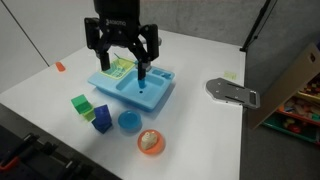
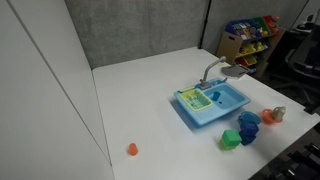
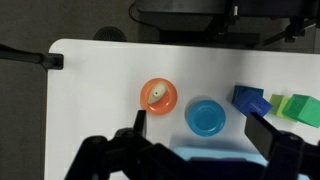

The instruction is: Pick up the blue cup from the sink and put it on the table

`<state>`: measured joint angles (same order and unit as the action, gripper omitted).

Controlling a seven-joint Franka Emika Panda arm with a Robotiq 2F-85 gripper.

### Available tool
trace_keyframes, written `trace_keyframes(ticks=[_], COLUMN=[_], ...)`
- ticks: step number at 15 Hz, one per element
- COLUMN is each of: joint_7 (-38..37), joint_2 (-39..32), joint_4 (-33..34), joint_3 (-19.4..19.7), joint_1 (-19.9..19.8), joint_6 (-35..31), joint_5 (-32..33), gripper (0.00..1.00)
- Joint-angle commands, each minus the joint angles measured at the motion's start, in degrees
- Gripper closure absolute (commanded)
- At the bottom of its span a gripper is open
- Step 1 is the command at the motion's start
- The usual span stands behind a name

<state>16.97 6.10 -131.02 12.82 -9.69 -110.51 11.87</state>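
The light blue sink (image 1: 157, 95) stands on the white table (image 1: 200, 130), with its yellow-green rack (image 1: 118, 68) at one end. It also shows in an exterior view (image 2: 212, 108). My gripper (image 1: 123, 66) hangs open and empty high above the table in front of the sink. A small darker blue spot in the basin (image 1: 141, 88) may be the blue cup; I cannot tell. In the wrist view the open fingers (image 3: 200, 130) frame the sink's edge (image 3: 215, 154), and no cup shows. The arm shows in an exterior view of the table (image 2: 150, 90).
In front of the sink lie a flat blue dish (image 1: 129, 121) (image 3: 205, 117), an orange bowl (image 1: 151, 142) (image 3: 158, 96), a dark blue block (image 1: 101, 118) (image 3: 251, 98) and a green block (image 1: 80, 103) (image 3: 296, 108). A grey metal piece (image 1: 232, 92) lies beside the sink. A small orange object (image 1: 60, 67) lies far off.
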Motion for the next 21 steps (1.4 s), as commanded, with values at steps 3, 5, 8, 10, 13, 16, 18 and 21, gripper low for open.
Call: trace_keyframes(ticks=[3,5,8,10,13,16,18,21], joint_7=[-1.05,-1.01,-0.14,0.3,0.74,0.3,0.03,-0.9], joint_2=[-2.5,-3.72,-6.52,-8.86,-11.67,-14.8,-17.08,-20.99], joint_4=[3.8,4.88,6.22,6.93,7.51,8.01,8.75,10.41], joint_3=[-1.94,-2.57,-3.5,-4.16,-5.2,-6.23,-6.78,-7.27], joint_1=[0.62,1.13,1.93,2.31,2.55,2.61,2.6,2.57], joint_6=[-0.1,-1.12,-4.16,-6.62,-10.57,-15.54,-18.22,-21.88], joint_5=[-0.53,-1.17,-4.18,-6.97,-10.42,-11.39,-11.1,-10.24], gripper=[0.0,0.0,0.0,0.0,0.0,0.0,0.0,0.0])
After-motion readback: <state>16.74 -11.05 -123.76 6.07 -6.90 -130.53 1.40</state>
